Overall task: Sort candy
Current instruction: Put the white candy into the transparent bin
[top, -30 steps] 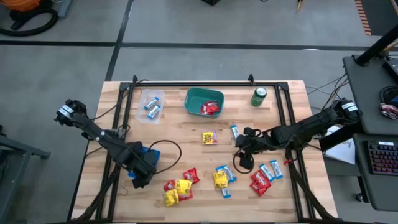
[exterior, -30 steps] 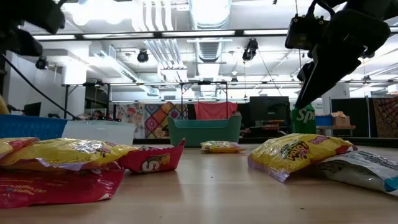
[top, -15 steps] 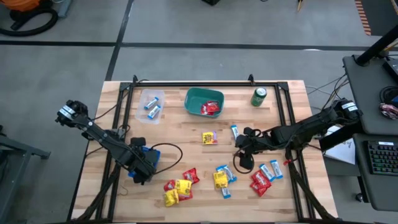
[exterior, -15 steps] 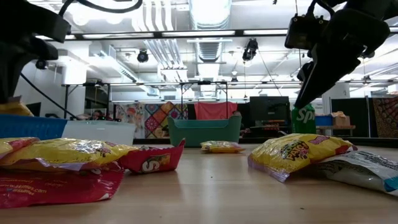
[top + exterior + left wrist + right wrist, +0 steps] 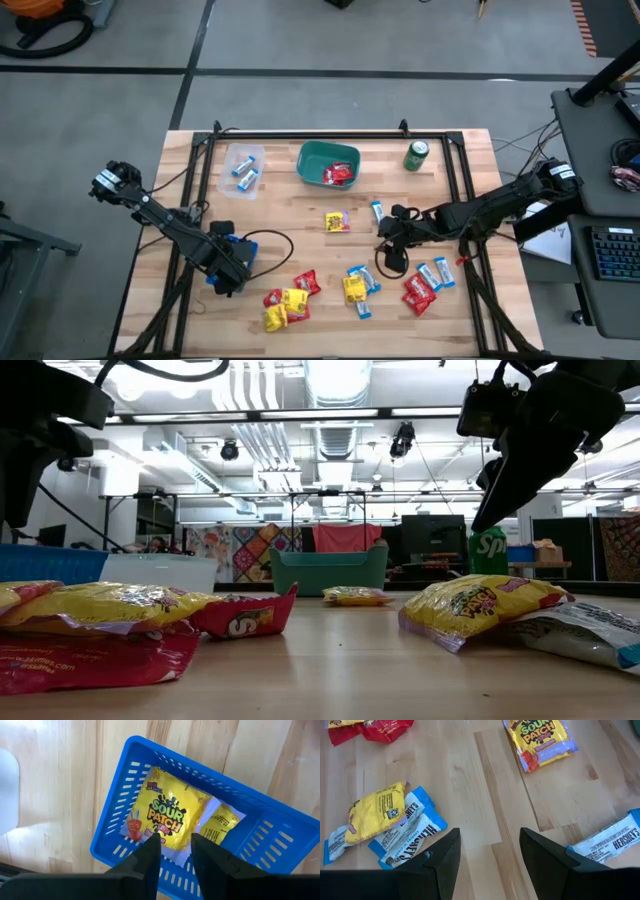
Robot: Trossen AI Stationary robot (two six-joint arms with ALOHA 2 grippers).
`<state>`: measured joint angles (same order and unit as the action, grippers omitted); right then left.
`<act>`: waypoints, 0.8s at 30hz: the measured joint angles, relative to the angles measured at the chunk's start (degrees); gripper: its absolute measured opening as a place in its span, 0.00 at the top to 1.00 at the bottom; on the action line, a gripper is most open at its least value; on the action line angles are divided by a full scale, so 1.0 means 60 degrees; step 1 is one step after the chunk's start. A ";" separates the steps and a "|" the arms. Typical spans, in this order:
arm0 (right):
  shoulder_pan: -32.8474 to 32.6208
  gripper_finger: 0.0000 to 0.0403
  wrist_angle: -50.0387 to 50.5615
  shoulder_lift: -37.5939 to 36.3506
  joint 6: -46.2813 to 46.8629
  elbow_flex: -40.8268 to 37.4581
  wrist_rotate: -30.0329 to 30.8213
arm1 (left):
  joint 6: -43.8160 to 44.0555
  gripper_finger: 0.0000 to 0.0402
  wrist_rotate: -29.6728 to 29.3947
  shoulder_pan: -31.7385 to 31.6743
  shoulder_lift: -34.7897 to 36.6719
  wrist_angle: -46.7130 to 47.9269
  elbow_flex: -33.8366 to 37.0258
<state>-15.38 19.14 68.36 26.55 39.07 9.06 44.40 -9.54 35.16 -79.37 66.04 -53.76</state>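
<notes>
Nearest edge of the table [image 5: 310,225]: loose candy in two clumps. Left clump [image 5: 288,298] mixes red and yellow packets; right clump has a yellow packet [image 5: 374,812] lying on blue-and-white wrappers [image 5: 406,832], then red packets [image 5: 418,291] and more blue-and-white ones [image 5: 434,273] further right.

Left gripper [image 5: 175,840] hovers over the blue basket [image 5: 270,845] at the table's left side. Fingers parted, nothing between them. Two yellow packets [image 5: 167,815] lie in the basket under it, one face up, the second partly tucked beneath.

Right gripper [image 5: 487,850] sits mid-table, right of centre, above bare wood. Fingers partly open, holding nothing. One blue-and-white wrapper [image 5: 610,837] lies just beside one finger, a lone yellow packet [image 5: 540,740] beyond it.

Far side: clear tray [image 5: 243,158] with what look like blue-and-white wrappers, hard to be sure from above. Green bin [image 5: 328,163] next to it holds red packets. Green can [image 5: 416,155] stands upright to the right of the bin.
</notes>
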 joint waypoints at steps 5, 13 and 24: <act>0.0000 0.52 -0.0032 0.0000 0.0000 0.0000 0.0000 | 0.0000 0.78 0.0000 0.0000 0.0002 -0.0066 0.0000; 0.0000 0.52 -0.0315 0.0000 0.0029 0.0007 0.0004 | -0.0048 0.81 0.0000 0.0000 0.0007 -0.0439 0.0000; 0.0838 0.52 0.0176 0.0000 0.3075 0.0011 0.1996 | -0.1442 0.81 -0.1607 -0.0160 0.0691 -0.2686 0.0007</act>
<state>-10.35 20.19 68.36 45.00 39.13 21.04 35.75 -19.18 34.19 -75.23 49.93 -53.71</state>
